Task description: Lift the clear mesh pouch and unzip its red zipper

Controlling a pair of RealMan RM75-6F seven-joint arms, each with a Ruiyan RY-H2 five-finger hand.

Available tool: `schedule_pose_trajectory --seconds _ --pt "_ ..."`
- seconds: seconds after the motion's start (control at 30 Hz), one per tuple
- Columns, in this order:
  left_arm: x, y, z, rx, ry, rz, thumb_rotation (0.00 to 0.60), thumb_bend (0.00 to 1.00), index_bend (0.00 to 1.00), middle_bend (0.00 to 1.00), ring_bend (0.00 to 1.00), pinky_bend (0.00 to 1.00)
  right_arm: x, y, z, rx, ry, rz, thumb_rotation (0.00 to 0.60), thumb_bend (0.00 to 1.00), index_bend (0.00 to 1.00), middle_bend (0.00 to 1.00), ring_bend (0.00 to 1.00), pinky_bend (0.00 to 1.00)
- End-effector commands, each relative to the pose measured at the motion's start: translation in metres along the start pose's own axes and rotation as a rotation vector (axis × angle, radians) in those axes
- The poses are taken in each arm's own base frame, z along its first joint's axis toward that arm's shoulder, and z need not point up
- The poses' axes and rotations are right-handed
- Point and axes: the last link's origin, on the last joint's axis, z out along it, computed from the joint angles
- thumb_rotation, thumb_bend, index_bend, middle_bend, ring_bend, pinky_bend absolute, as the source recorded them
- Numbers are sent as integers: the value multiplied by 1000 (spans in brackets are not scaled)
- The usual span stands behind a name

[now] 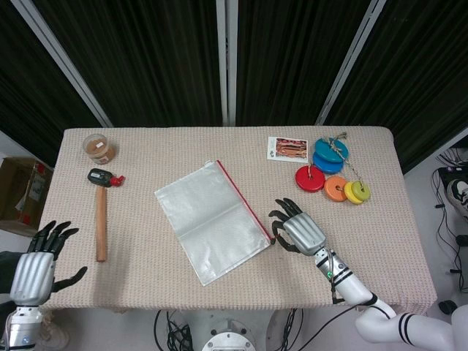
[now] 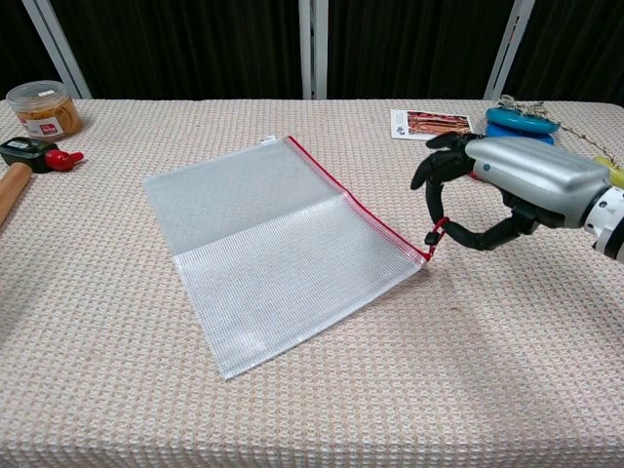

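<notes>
1 clear mesh pouch (image 1: 212, 229) (image 2: 278, 245) lies near the middle of the table (image 1: 183, 150) (image 2: 322, 409). In the head view its long axis runs diagonally from far left to near right. Its red zipper (image 1: 245, 201) (image 2: 356, 203) runs along the long right edge, from the far corner down to the right-hand corner beside the right hand. That corner is raised a little off the cloth in the chest view, while the rest of the pouch lies flat.

The right hand (image 1: 296, 231) (image 2: 497, 185) is just right of that corner, above the table. A red pull loop (image 2: 435, 234) at the zipper's end is hooked on its curled fingers, the thumb below and the other fingers arched over it. The left hand (image 1: 38, 265) is off the near left edge of the table, fingers spread apart and holding nothing; only the head view shows it.

On the far right are 6 colored discs (image 1: 327, 170) strung on cord: 2 blue, 1 red, 1 orange, 1 yellow, 1 yellow-green. The chest view hides most of them behind the right hand. Just left of them lies 1 small picture card (image 1: 287, 148) (image 2: 431, 124). At far left stands 1 lidded jar (image 1: 99, 148) (image 2: 42, 108) with brown contents. Near it lies 1 wooden-handled hammer (image 1: 100, 217) (image 2: 12, 180), handle pointing toward the near edge, with 1 small red piece (image 1: 117, 180) (image 2: 63, 158) at its head.
</notes>
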Motion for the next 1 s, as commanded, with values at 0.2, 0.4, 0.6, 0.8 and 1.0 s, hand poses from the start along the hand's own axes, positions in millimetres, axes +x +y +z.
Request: schedule_pose_trajectory --seconds 0.2,0.4,0.6,0.8,1.0 --pt "-4 75 43 -259 -141 -354 600 161 272 170 70 148 76 -57 22 182 160 -10 600 513 714 189 0 49" --pt "-4 119 76 -295 -160 -437 600 139 297 176 76 163 113 -99 49 273 252 21 600 513 717 185 0 3" --pt "4 146 94 -281 -207 -592 599 124 313 205 87 192 132 -133 77 299 304 68 600 513 716 181 0 0" --pt "5 159 105 -256 -227 -621 581 123 325 210 88 200 136 -161 103 311 334 118 600 514 716 181 0 0" --pt "0 163 119 -186 -228 -618 537 125 355 219 95 217 138 -173 124 271 368 183 600 521 715 181 0 0"
